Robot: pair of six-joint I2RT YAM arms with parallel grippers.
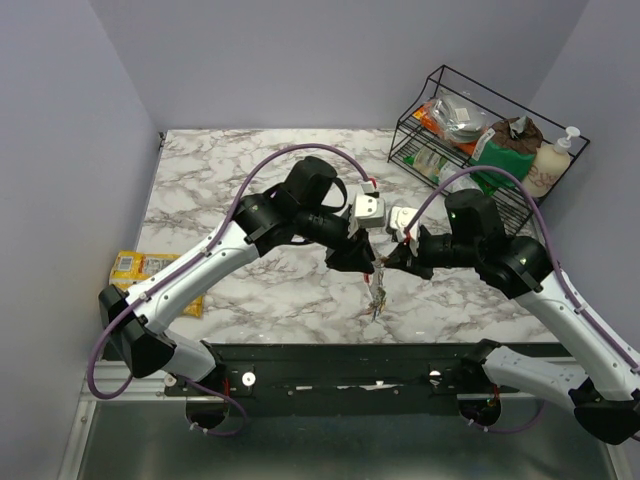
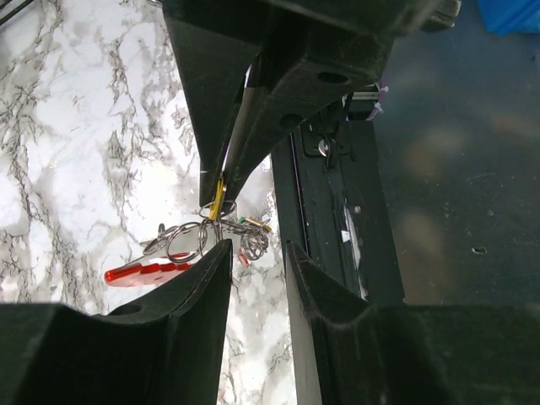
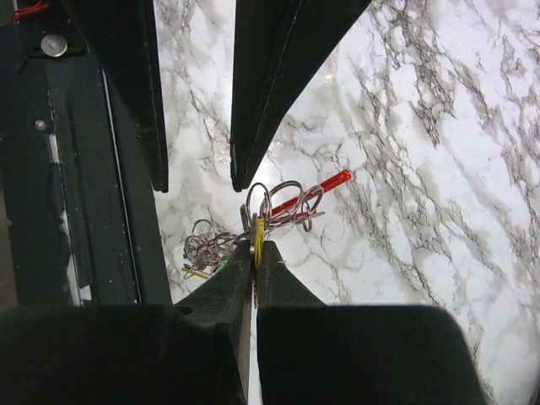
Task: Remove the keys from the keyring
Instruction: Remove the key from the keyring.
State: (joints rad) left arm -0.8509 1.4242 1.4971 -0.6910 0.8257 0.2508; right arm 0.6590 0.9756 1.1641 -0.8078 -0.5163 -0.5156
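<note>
Both grippers meet above the near middle of the marble table. My right gripper is shut on a yellow-headed key, gripping it edge-on. From that key hang metal split rings, the keyring's red part and a tangle of further keys. In the top view this bunch dangles below the two grippers. My left gripper is open, and part of the bunch shows between its fingertips. Its left fingertip sits just short of the rings, with the red part beside it.
A black wire rack at the back right holds packets and a pump bottle. A yellow snack packet lies on the table's left edge. A black rail runs along the near edge, just below the hanging bunch.
</note>
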